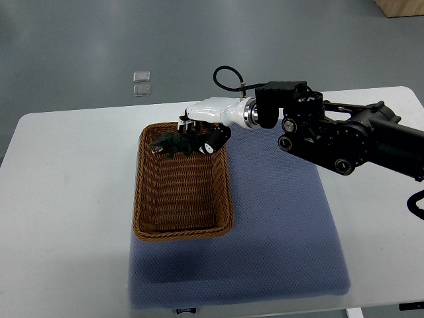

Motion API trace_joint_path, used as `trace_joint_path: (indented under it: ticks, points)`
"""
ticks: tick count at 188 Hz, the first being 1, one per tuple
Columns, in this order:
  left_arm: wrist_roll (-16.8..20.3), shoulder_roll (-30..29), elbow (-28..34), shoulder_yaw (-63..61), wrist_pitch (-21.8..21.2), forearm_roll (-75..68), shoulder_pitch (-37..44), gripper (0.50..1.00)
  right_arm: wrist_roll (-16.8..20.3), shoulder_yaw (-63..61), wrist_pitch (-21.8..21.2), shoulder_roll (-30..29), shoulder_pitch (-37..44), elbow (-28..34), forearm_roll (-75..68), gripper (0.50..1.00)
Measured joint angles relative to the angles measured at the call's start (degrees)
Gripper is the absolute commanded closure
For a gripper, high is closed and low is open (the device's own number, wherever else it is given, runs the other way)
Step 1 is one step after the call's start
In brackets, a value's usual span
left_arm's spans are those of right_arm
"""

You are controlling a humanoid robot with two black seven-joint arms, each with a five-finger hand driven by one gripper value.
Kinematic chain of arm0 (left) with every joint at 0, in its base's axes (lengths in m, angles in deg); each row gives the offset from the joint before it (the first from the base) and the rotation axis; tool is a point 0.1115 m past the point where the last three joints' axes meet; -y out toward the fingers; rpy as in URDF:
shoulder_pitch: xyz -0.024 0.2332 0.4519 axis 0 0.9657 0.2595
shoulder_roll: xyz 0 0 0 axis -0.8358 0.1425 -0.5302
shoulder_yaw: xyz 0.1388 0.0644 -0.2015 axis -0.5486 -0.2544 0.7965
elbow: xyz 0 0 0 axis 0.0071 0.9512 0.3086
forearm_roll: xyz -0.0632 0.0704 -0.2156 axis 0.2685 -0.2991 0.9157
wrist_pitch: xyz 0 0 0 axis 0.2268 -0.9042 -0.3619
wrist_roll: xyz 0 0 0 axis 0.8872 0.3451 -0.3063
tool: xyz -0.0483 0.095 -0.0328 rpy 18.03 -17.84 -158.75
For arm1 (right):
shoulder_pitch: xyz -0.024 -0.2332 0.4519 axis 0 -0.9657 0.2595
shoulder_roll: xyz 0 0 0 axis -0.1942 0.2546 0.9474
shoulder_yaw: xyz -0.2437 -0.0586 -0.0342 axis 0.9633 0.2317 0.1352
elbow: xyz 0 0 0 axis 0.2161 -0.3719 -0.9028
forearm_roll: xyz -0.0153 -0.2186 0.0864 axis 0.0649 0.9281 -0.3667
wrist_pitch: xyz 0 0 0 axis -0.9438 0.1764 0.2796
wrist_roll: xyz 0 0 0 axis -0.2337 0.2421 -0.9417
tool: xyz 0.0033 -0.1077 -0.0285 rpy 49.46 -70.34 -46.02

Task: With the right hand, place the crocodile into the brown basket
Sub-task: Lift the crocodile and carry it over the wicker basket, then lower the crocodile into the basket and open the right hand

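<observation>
The right hand reaches in from the right side of the picture on a black arm with a white wrist part. Its fingers are curled around the back part of a dark green toy crocodile, and they pinch it. The crocodile is over the far end of the brown basket, with its other end pointing to the left; I cannot tell if it touches the basket floor. The basket is woven and rectangular, and it lies partly on a blue-grey mat on the white desk. Two small clear squares lie on the grey floor beyond the desk.
</observation>
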Motion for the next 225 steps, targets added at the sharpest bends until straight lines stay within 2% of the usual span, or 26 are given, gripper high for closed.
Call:
trace_joint_path:
  ticks: [140, 160, 171, 189, 225]
  points:
    - [0.0, 0.0, 0.0, 0.0, 0.0, 0.0, 0.0, 0.500, 0.0, 2.9, 0.4, -4.2, -3.5, -0.2, 1.5, 0.946]
    - [0.0, 0.0, 0.0, 0.0, 0.0, 0.0, 0.0, 0.500, 0.0, 2.9, 0.5, -4.3, -3.6, -0.2, 1.7, 0.883]
    - [0.0, 0.0, 0.0, 0.0, 0.0, 0.0, 0.0, 0.500, 0.0, 2.9, 0.6, -4.2, -3.6, -0.2, 1.7, 0.820]
    - [0.0, 0.0, 0.0, 0.0, 0.0, 0.0, 0.0, 0.500, -0.1, 2.9, 0.6, -4.0, -3.6, -0.2, 1.6, 0.758]
    - [0.0, 0.0, 0.0, 0.0, 0.0, 0.0, 0.0, 0.500, -0.3, 2.8, 0.6, -4.0, -3.7, -0.2, 1.5, 0.732]
